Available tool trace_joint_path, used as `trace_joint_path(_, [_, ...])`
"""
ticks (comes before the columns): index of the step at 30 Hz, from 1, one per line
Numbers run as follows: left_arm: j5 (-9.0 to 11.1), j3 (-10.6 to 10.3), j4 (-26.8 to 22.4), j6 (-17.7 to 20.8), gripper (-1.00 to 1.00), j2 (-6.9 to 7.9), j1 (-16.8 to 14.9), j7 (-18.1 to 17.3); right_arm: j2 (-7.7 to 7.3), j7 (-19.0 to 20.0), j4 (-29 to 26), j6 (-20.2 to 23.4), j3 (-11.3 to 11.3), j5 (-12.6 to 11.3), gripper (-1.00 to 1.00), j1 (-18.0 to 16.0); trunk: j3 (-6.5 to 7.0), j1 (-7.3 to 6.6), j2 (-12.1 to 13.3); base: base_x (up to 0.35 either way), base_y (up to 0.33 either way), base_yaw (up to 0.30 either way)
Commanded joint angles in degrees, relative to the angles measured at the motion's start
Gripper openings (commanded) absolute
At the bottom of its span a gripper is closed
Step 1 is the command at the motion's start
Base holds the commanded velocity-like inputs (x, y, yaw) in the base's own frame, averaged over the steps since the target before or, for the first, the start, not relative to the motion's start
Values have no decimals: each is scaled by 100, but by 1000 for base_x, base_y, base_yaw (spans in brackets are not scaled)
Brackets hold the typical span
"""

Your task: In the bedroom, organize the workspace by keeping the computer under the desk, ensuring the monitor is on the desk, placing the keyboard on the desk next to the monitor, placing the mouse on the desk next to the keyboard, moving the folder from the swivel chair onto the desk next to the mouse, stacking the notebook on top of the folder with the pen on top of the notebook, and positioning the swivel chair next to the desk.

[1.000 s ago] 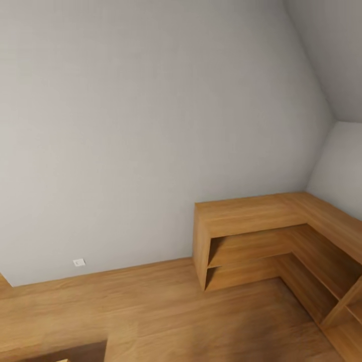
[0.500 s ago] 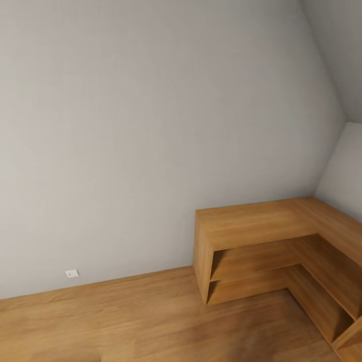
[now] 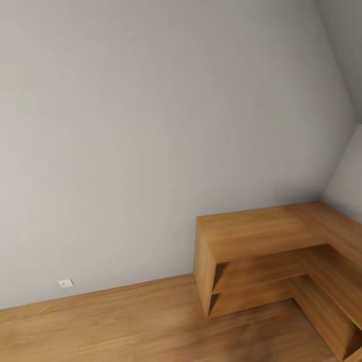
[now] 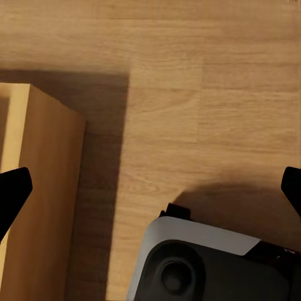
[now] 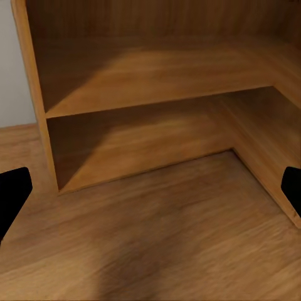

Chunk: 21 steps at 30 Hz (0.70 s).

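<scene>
From the head view we face a plain pale grey wall (image 3: 151, 141) that meets a wooden floor (image 3: 110, 327). A small white wall socket (image 3: 65, 283) sits low on the wall, just above the floor line. At the right stands a light wooden L-shaped low cabinet (image 3: 261, 231) with 2 open shelf levels, one wing against the grey wall and the other running along the adjoining wall at the right edge of the view.

In the left wrist view, our left gripper (image 4: 150, 188) looks straight down at the floor. Its 2 black fingertips (image 4: 12, 191) sit at opposite edges of the picture, spread wide apart with nothing between them. Below them we see the rounded grey and black robot base (image 4: 207, 263) resting on the floor, and beside it a light wooden panel (image 4: 41, 200) standing up from the floor and casting a shadow.

In the right wrist view, our right gripper (image 5: 150, 188) points at the cabinet's open shelves (image 5: 150, 75). Its 2 black fingertips (image 5: 290, 185) are likewise far apart at the picture's edges, holding nothing.

The desk, computer, monitor, keyboard, folder and swivel chair lie outside these views, so we cannot tell where they are.
</scene>
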Motion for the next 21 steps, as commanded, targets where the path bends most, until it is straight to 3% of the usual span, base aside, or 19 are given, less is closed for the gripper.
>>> trace_joint_path(1, [51, -49, -8, -11, 100, 4, 2, 38, 4, -29, 11, -13, 49, -22, 100, -5, -6, 4, -4, 282, 0, 0])
trace_joint_path(15, [60, -32, -8, -22, 100, 13, 2, 48, 4, -29, 11, -13, 49, -22, 100, -5, -6, 4, -4, 317, 0, 0])
trace_joint_path(21, [60, -32, -11, -11, 100, 14, 2, 48, 8, -27, -13, -7, 35, -41, 100, -5, -6, 4, -4, 118, 0, 0])
